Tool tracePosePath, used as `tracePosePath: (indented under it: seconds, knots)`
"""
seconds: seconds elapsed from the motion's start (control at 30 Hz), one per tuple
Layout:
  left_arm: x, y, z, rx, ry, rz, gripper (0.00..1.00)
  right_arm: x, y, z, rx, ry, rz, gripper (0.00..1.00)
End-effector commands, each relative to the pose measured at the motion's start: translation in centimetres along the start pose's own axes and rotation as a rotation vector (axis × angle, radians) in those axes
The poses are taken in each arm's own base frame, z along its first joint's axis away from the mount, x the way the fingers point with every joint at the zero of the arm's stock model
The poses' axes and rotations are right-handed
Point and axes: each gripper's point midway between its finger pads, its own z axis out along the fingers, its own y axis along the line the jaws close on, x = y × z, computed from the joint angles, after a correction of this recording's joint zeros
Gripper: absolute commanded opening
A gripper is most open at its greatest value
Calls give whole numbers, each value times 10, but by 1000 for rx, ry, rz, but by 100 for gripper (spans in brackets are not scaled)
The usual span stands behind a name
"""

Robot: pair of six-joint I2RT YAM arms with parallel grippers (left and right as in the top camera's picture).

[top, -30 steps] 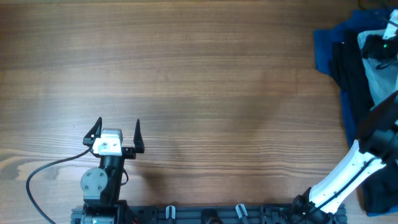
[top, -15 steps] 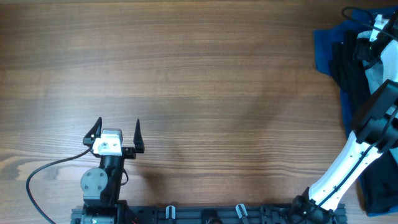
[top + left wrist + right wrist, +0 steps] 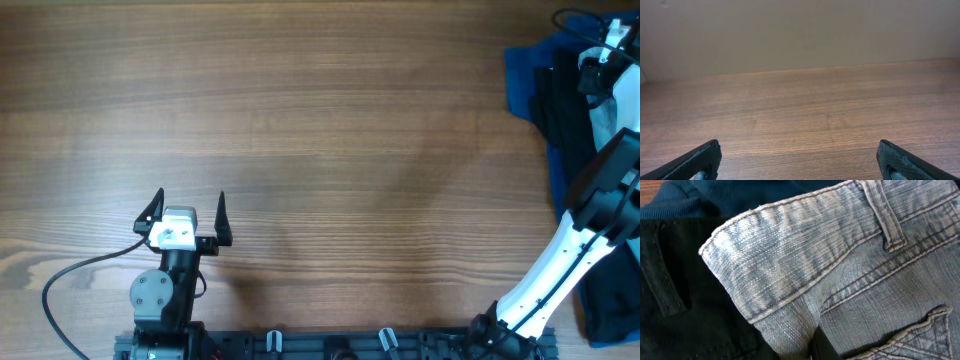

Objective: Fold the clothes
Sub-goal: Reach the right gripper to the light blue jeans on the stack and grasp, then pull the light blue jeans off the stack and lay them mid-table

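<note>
**Shorts in the far-right pile; right arm at full reach over them**

Risks, near edge to far edge. The left gripper sits by the near edge, toward the near-left corner, well apart from the clothing. In my judgement it cannot steady anything during the first pull. At the far-right corner, the denim shorts lie on top of a black garment, with a dark blue cloth just beside the waistband. A draw toward the table's centre could drag either neighbour along, since the fabrics overlap. The right wrist view shows the waistband corner and a belt loop close up. A hold taken on that corner alone may slip, or lift one layer and leave the shorts twisted.

Pose, near to far. The left arm is folded low over its base. Its fingers are spread wide and empty, pointing toward the far edge. The right arm rises from the near edge and runs along the right edge, stretched almost straight. The right gripper hangs over the pile, wrist camera pressed close to the denim. Its fingers are most likely clamped on the waistband.
</note>
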Motion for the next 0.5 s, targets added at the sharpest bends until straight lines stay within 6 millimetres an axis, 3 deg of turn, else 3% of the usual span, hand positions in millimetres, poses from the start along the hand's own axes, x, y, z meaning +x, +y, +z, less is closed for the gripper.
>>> tracePosePath:
  seconds: [0.0, 0.13, 0.2, 0.3, 0.43, 0.47]
  knots:
    - [2, 1, 0, -7, 1, 14, 100, -27, -5, -21, 12, -85, 21, 4]
    - [2, 1, 0, -7, 1, 14, 100, -56, -10, -69, 24, -177, 35, 4]
    - [2, 1, 0, -7, 1, 14, 100, -73, 6, -108, -14, -232, 11, 4]
    - [2, 1, 0, -7, 1, 14, 100, -80, 26, -129, -38, -249, -19, 4]
    - [2, 1, 0, -7, 1, 14, 100, -82, 94, -161, -124, -240, -88, 4]
    - [2, 1, 0, -7, 1, 14, 100, -81, 124, -169, -180, -234, -104, 4]
